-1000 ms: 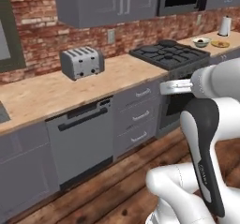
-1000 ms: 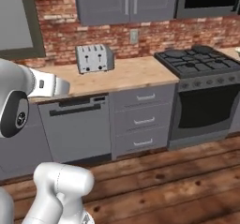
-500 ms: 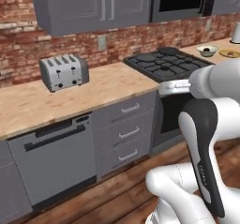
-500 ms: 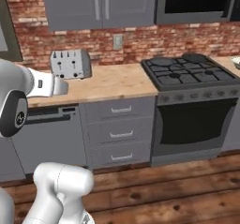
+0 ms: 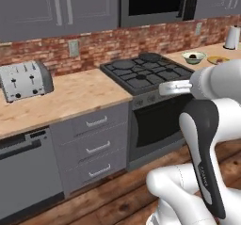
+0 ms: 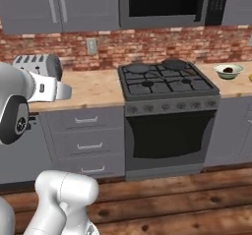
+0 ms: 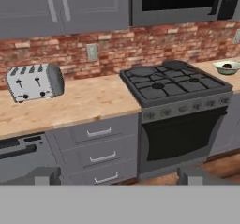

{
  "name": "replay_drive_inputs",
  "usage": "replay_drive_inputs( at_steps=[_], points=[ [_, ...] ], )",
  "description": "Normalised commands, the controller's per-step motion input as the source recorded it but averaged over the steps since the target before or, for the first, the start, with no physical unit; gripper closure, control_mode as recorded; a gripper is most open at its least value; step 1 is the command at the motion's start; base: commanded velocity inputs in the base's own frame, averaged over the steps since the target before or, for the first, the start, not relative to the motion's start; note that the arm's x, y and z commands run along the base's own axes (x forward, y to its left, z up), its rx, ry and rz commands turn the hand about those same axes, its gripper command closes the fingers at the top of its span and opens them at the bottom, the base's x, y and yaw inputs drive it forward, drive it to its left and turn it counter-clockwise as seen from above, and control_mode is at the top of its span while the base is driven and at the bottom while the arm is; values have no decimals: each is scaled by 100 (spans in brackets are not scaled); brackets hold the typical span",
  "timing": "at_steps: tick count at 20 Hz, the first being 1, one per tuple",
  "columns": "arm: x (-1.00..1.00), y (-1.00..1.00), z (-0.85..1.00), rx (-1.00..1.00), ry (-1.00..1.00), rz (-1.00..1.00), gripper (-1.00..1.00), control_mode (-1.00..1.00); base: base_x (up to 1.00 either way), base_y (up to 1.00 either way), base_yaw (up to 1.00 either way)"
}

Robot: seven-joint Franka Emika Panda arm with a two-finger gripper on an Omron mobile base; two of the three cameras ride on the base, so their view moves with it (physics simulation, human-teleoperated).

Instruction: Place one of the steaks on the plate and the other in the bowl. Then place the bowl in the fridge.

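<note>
- Gripper [image 7: 117, 175] is sitting with jaws spread wide, holding nothing; the two finger tips [image 7: 43, 175] are poking up at the bottom of the hand view, well apart, aimed at the lower cabinets.
- Straight ahead of it: grey drawers [image 7: 99, 145] with bar handles, just left of the oven door [image 7: 183, 136].
- The stove [image 6: 165, 80] is carrying dark grates, with a round dark pan [image 6: 173, 63] on a rear burner; knob row along the front edge.
- The bowl [image 6: 228, 71] is sitting on the wooden counter right of the stove, well away from the gripper. Pale cream-green, wide flaring rim, and a dark brown-red piece [image 6: 228, 70] is lying inside it, looking like one of the steaks.
- The plate [image 5: 217, 60] is lying flat just beyond the bowl on the same counter: yellow, shallow, something small and reddish on it, too small to make out.
- A white paper towel roll [image 5: 231, 37] is standing upright behind the plate, near the brick wall.
- The toaster [image 7: 34, 81] is sitting on the counter left of the stove, silver, four slots, near a wall socket [image 7: 92, 52].
- The black microwave [image 6: 167, 3] is hanging above the stove; control panel on its right is too blurred to read.
- No legible brand or label anywhere.
</note>
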Motion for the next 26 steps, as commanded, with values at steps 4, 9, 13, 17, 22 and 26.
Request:
replay_drive_inputs(
  at_steps=[4,9,13,17,22,26],
  points=[
    [0,0,0,0,0,0,-100,100,31,-100,11],
    [0,0,0,0,0,0,-100,100,32,-100,13],
    [0,0,0,0,0,0,-100,100,38,-100,13],
    [0,0,0,0,0,0,-100,100,42,-100,15],
    [0,0,0,0,0,0,-100,100,73,-100,14],
    [0,0,0,0,0,0,-100,100,100,-100,20]
  ],
)
